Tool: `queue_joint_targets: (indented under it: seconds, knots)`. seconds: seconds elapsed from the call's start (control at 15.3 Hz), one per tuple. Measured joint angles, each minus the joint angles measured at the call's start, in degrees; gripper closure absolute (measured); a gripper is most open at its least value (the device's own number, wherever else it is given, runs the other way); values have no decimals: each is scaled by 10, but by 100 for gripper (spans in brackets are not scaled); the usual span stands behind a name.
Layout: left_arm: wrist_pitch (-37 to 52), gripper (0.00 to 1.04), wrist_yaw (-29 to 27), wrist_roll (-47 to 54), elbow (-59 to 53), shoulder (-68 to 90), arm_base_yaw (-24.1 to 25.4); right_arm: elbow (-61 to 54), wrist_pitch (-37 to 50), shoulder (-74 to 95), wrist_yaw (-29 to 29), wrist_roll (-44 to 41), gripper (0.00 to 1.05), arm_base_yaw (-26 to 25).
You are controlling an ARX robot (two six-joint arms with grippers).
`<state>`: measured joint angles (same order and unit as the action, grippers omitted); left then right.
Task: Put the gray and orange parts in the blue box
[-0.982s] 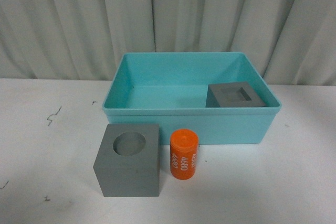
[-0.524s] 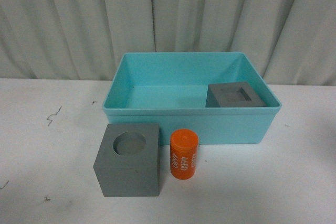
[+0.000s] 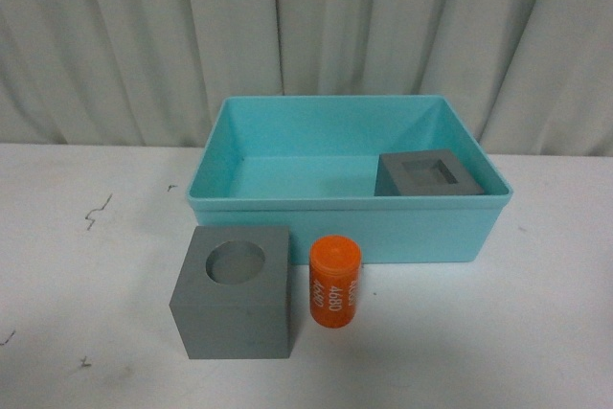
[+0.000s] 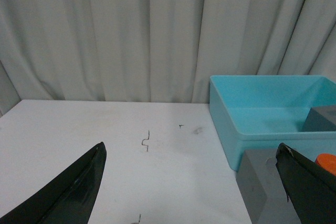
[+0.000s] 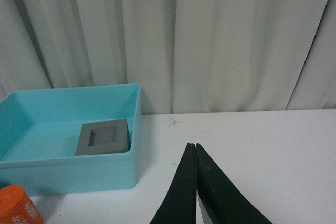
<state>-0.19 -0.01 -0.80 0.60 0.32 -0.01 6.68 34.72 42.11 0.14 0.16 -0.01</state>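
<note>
1 of 3 parts, the square-recess cube, is lodged inside the blue box; the round-recess cube and orange cylinder are left just in front of it, left hand released, right hand clenched empty.

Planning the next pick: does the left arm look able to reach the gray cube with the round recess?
Probably yes. The left gripper is open, nothing lies between it and the round-recess cube, and only the orange cylinder stands close on its right.
</note>
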Motion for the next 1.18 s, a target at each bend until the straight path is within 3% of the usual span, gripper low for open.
queue_joint_targets:
  seconds: [0.39, 0.46, 1.18]
  knots:
    - [0, 7, 0, 0, 0, 0, 0, -40, -76, -120, 0, 0, 103, 0]
    - [0, 7, 0, 0, 0, 0, 0, -54, -56, -134, 0, 0, 103, 0]
    - [0, 7, 0, 0, 0, 0, 0, -61, -226, -301, 0, 0, 103, 0]
